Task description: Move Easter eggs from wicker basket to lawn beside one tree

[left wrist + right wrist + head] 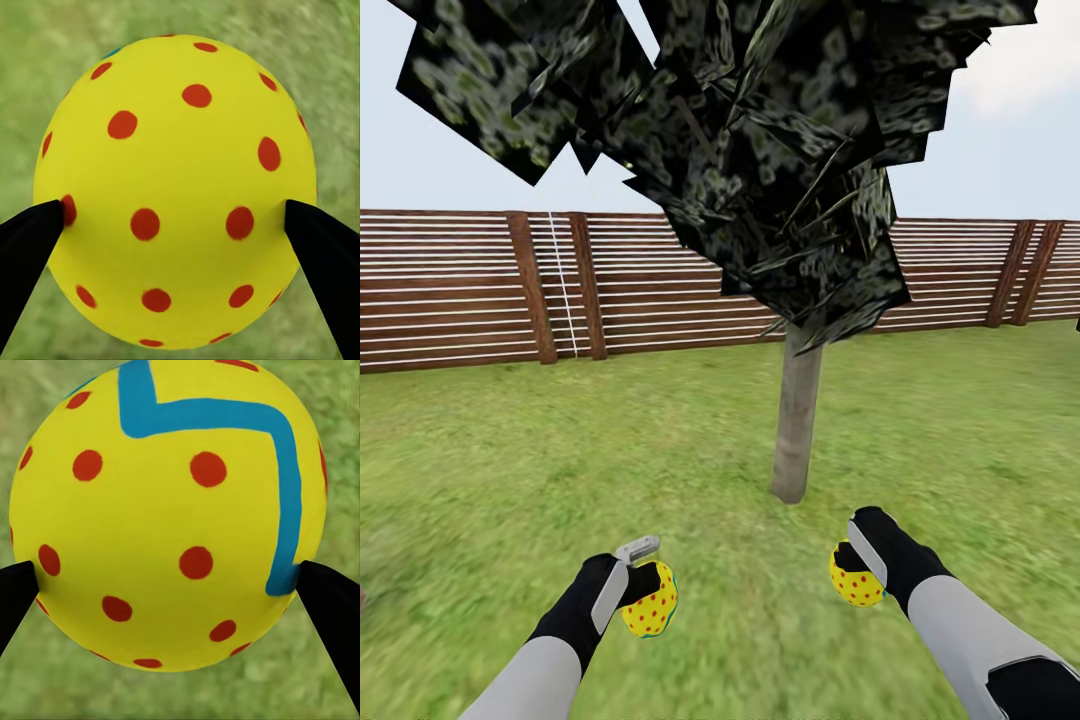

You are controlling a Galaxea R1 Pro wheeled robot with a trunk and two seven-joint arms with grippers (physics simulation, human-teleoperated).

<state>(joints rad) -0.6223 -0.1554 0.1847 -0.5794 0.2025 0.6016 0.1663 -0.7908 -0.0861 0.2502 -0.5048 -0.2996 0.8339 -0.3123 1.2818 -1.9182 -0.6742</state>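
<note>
A slatted brown fence ringed the lawn, and a tree with a thin trunk and dark jagged crown stood straight ahead of the robot. The left gripper was clamped on a yellow red-dotted egg, held above the grass short of the trunk. The right gripper was clamped on a second egg, yellow with red dots and a blue zigzag, also short of the tree's base.
</note>
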